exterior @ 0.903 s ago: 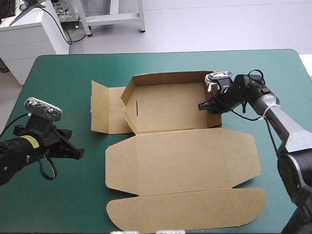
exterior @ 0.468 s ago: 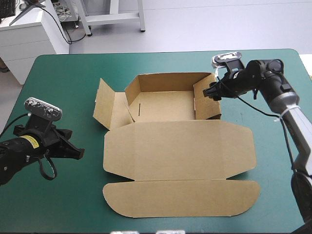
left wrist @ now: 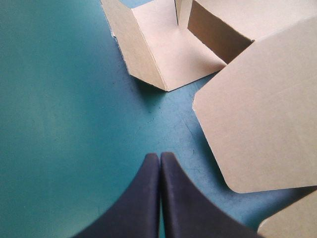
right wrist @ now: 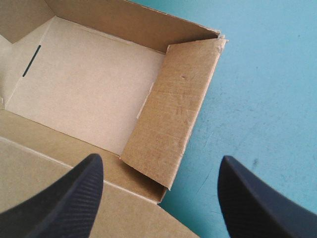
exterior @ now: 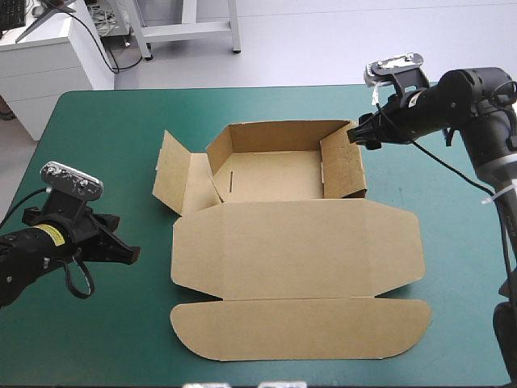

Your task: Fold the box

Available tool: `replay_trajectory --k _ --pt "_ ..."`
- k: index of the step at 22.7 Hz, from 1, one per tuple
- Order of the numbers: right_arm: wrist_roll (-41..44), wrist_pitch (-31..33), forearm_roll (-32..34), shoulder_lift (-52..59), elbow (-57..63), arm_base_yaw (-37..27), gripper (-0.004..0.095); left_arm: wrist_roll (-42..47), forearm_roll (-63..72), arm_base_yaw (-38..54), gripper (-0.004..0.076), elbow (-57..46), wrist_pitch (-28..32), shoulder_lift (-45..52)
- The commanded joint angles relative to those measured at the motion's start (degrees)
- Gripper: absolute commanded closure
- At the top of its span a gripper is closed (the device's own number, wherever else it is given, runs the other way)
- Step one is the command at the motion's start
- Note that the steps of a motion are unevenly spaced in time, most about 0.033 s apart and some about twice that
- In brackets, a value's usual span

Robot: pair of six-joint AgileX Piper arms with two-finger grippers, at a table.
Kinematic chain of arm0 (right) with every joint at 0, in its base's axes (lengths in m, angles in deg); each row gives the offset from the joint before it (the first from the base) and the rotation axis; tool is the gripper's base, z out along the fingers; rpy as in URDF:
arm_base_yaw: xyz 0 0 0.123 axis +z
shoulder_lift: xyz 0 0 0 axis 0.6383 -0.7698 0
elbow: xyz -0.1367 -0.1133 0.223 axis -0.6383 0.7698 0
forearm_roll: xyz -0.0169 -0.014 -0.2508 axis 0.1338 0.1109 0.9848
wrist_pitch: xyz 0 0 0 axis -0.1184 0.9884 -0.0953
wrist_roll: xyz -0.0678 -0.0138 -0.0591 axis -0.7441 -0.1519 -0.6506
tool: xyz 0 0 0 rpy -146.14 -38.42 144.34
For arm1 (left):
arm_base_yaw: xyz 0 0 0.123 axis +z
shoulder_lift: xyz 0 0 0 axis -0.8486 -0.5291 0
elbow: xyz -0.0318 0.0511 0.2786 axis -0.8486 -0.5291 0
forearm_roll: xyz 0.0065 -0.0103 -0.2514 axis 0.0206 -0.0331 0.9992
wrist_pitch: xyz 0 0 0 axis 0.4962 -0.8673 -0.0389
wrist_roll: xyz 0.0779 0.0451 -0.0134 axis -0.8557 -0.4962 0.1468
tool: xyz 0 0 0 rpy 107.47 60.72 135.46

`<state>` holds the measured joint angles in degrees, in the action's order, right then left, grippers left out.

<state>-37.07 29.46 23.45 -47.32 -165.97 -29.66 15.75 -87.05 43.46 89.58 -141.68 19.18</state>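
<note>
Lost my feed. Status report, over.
Left gripper shut, over bare teal-green cover. Right gripper open, just off brown cardboard box's raised right wall. Left flap splayed, lid flat. Nothing in the way.

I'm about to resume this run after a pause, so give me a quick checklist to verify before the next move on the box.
1. Right pincer open, not gripping the box: ok.
2. Right wall raised: ok.
3. Right wall locked in place: cannot tell.
4. Left wall raised: not ok, it splays outward.
5. Left pincer shut, clear of the box: ok.
6. Lid flat on the table: ok.
</note>
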Motion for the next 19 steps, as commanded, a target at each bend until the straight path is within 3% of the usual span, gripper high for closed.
replay_trajectory --k 1,8,16,19 --pt "0.73 -2.09 -0.01 -1.36 -1.83 -0.12 0.0294 0.61 0.43 -0.14 0.0733 1.36 3.46 0.61" --pt "1.86 -2.71 -0.01 -11.57 -2.68 -0.12 0.0294 0.61 0.45 -0.14 0.0733 1.36 3.9 0.61" --pt "3.1 -1.31 -0.25 -25.93 -12.13 -0.12 0.0305 0.61 0.72 -0.14 0.0733 1.36 3.9 0.61" --pt "3.24 -0.87 -0.25 -26.93 -12.33 -0.12 0.0386 0.61 0.85 -0.14 0.0733 1.36 3.9 0.61"
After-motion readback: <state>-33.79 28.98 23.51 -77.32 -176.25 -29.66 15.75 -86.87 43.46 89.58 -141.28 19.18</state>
